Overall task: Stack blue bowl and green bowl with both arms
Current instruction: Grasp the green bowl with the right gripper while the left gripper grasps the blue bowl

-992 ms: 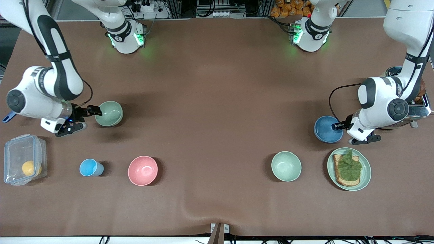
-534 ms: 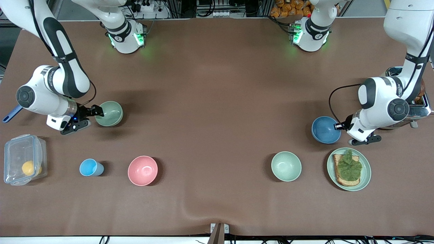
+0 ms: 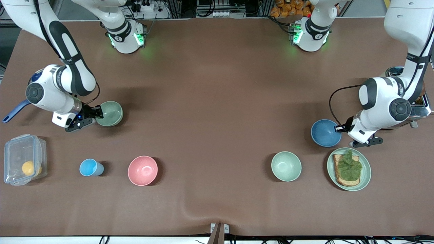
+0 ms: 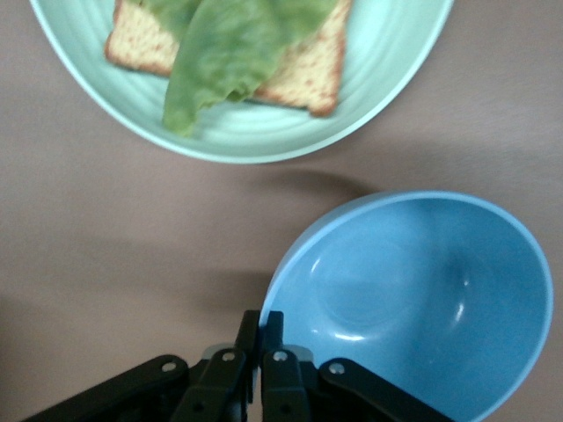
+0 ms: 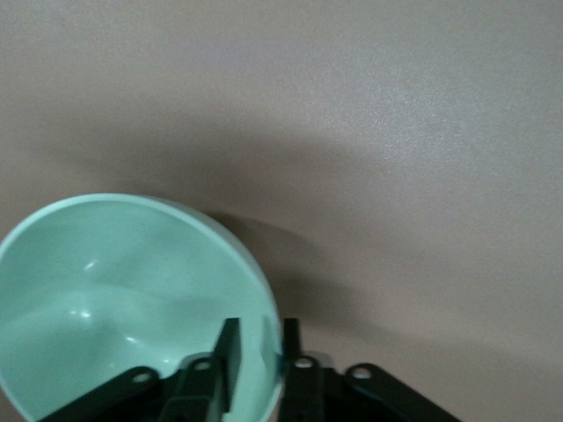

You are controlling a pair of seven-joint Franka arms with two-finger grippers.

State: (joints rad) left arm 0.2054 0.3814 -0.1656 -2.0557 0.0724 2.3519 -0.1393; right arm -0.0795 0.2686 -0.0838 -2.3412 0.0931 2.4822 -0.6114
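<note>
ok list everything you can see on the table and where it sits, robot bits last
blue bowl: 1, medium blue, toward the left arm's end, gripped by its rim
green bowl: 1, sage green, toward the right arm's end, its rim between the open fingers
mint bowl: 1, pale green, nearer the camera than the blue bowl
pink bowl: 1, pink, nearer the camera than the green bowl
cup: 1, light blue, beside the pink bowl
plate: 1, green, holds toast with a leaf
clear box: 1, holds something yellow
toaster: 1, metal, partly hidden
left gripper: shut on the blue bowl
right gripper: closing on the green bowl

The left pincer [image 3: 339,128] has carried the blue bowl [image 3: 325,133] slightly toward the green plate [image 3: 365,176].
</note>
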